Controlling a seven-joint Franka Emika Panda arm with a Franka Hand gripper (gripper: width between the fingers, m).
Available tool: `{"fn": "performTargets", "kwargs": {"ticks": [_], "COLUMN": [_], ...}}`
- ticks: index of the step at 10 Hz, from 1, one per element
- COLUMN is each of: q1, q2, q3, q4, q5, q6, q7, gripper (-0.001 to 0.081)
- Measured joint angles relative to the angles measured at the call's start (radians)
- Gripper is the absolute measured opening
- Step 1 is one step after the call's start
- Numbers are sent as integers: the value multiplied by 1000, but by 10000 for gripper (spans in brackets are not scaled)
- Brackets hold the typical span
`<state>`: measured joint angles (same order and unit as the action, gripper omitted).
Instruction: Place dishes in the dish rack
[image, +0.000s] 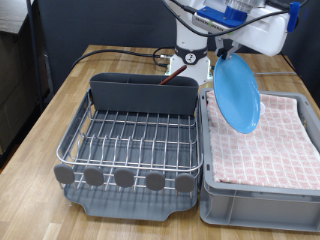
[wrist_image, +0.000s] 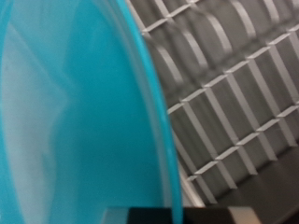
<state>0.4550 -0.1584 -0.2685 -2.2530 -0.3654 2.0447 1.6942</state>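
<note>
Gripping the top edge of a round light-blue plate (image: 238, 92), the gripper (image: 224, 50) of the Franka arm hangs above the seam between the dish rack (image: 135, 140) and a grey crate (image: 262, 195) lined with pink checked cloth (image: 275, 140). The plate dangles upright below the fingers, its face turned toward the exterior camera, its lower rim clear of the cloth beneath it. To the gripper's side, toward the exterior view's left, the rack's silver wire grid (image: 135, 135) stands bare, with the tall grey cutlery box (image: 145, 93) at its far end and a row of round grey knobs (image: 123, 178) along the near edge. From the wrist view, the plate (wrist_image: 75, 112) fills most of the frame, blurred, with the wire grid (wrist_image: 234, 103) beyond its rim. Both containers sit on a wooden table (image: 50, 110).
</note>
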Motion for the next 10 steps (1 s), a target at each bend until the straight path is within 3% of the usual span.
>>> {"fn": "performTargets", "kwargs": {"ticks": [2, 5, 8, 10], "q1": [-7, -40, -72, -73], "q2": [-14, -48, -80, -75], "q3": [-6, -53, -129, -125], "q4": [33, 36, -3, -1], "q5": [-91, -212, -245, -263], "q6": [-98, -127, 31, -4], "q7": [-39, -222, -413, -405], "gripper": [19, 19, 19, 19]}}
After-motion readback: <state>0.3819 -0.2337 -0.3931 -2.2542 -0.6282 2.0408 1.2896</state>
